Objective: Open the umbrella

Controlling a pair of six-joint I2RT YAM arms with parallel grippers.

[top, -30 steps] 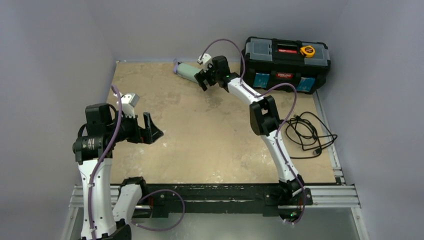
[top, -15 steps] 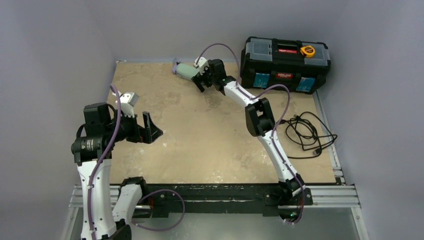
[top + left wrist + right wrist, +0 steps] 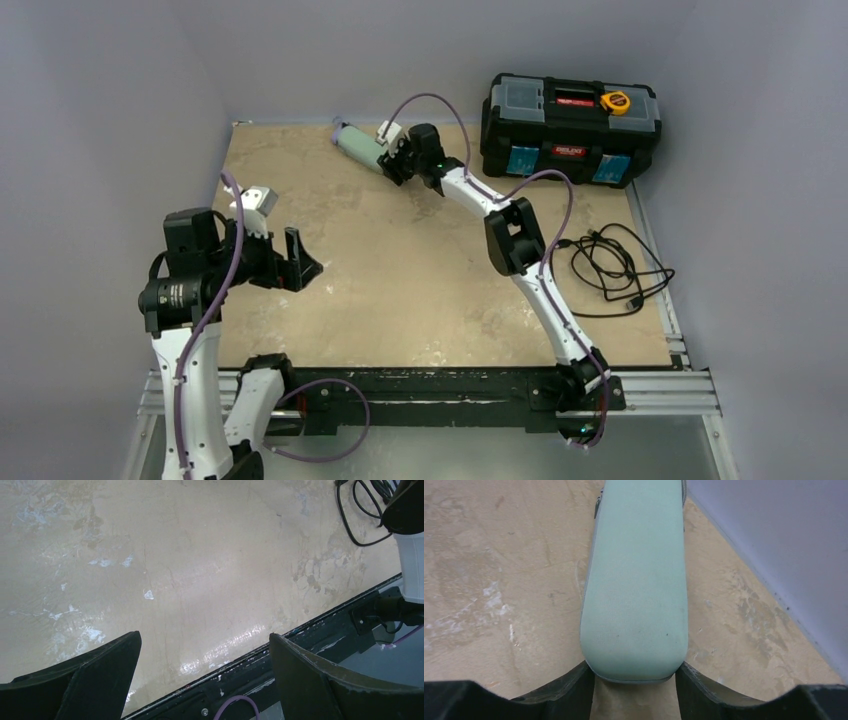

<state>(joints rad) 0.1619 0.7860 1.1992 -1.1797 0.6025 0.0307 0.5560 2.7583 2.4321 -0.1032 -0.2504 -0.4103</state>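
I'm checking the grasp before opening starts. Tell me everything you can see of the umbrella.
The umbrella is folded shut inside a mint-green sleeve of matte, fabric-looking material, rounded at the end. It lies flat on the tan table near its far edge, close to the wall, a bit of lavender showing at its far tip. The right end effector clasps its near end, one finger against each side. Nothing else touches it.
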